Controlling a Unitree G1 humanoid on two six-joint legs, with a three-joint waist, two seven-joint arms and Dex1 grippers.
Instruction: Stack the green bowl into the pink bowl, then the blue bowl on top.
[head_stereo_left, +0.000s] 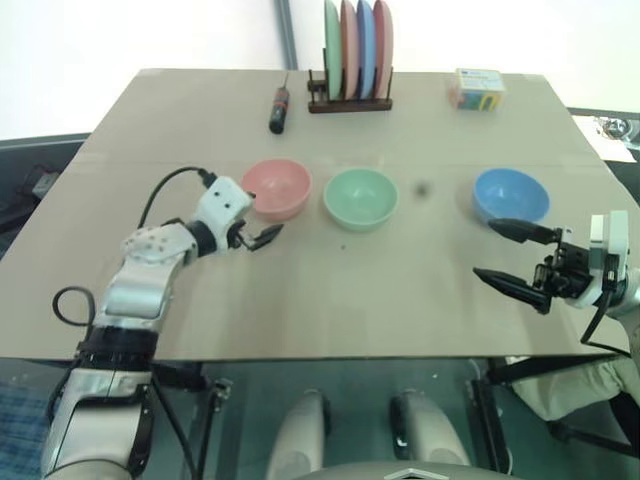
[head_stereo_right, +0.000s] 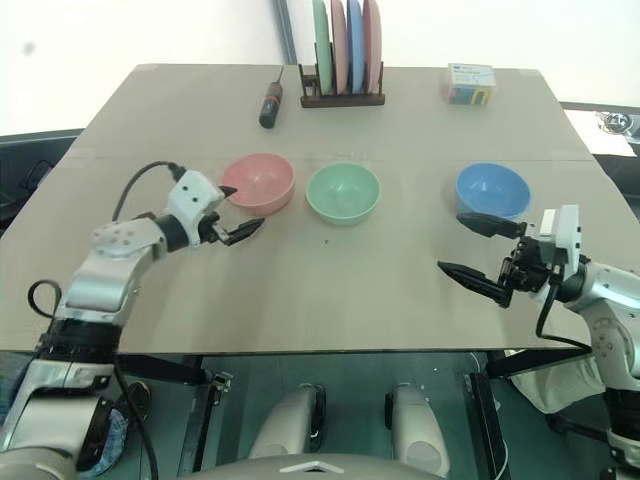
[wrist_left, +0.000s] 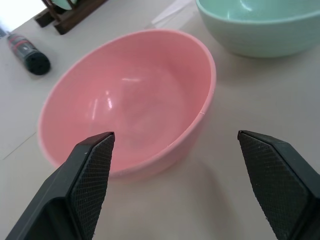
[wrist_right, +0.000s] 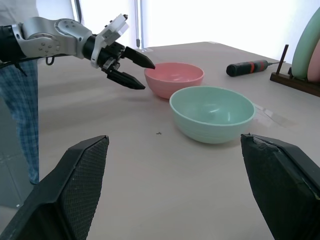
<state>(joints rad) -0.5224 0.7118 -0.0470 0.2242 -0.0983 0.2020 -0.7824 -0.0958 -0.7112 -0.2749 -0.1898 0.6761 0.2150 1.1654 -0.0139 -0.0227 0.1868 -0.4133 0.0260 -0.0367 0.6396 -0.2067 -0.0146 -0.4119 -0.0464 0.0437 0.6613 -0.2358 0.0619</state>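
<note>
Both grippers hang released and empty — your left gripper (head_stereo_left: 262, 234) just beside the pink bowl (head_stereo_left: 276, 187), your right gripper (head_stereo_left: 512, 258) near the blue bowl (head_stereo_left: 510, 194). Between those two sits the green bowl (head_stereo_left: 361, 196), apart from both, nothing stacked yet. You need pink first, so steer one jaw inside its rim, one outside, and pinch the wall squarely. Count three bowls in a row, four upright plates in the rack (head_stereo_left: 348, 102), one screwdriver (head_stereo_left: 279, 109), one small box (head_stereo_left: 476, 88).
</note>
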